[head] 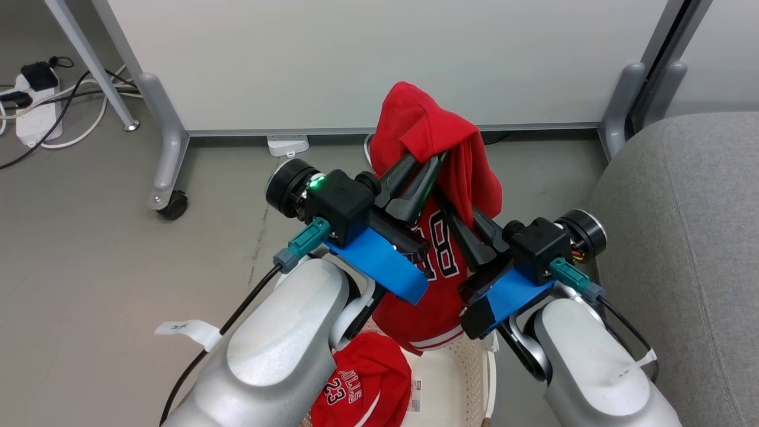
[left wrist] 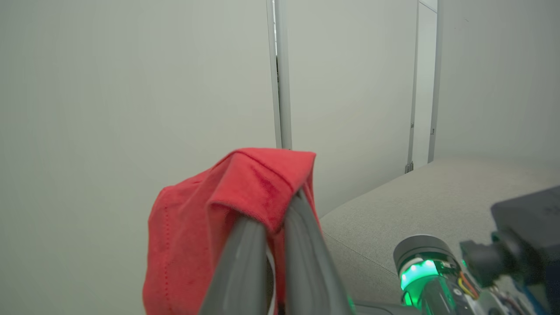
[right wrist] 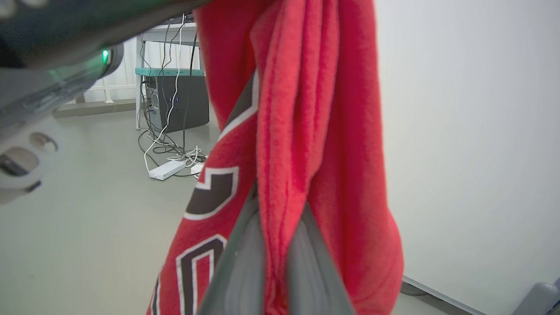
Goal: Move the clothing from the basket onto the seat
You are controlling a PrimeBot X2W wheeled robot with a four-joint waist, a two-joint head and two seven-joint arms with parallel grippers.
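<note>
Above the basket (head: 468,367), the left tool (head: 437,158) and right tool (head: 459,209) both clench 1 hanging jersey (head: 439,279); carrying it rightward together, kept high, should land it on the seat (head: 682,237).

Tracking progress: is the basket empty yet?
Not empty. One red garment lies in the basket; the other garment hangs between the left claw and right claw.

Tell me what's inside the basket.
A red garment marked 23 lies in the basket, beside a sticker label on its bottom. The left arm and the lifted jersey hide the rest.
</note>
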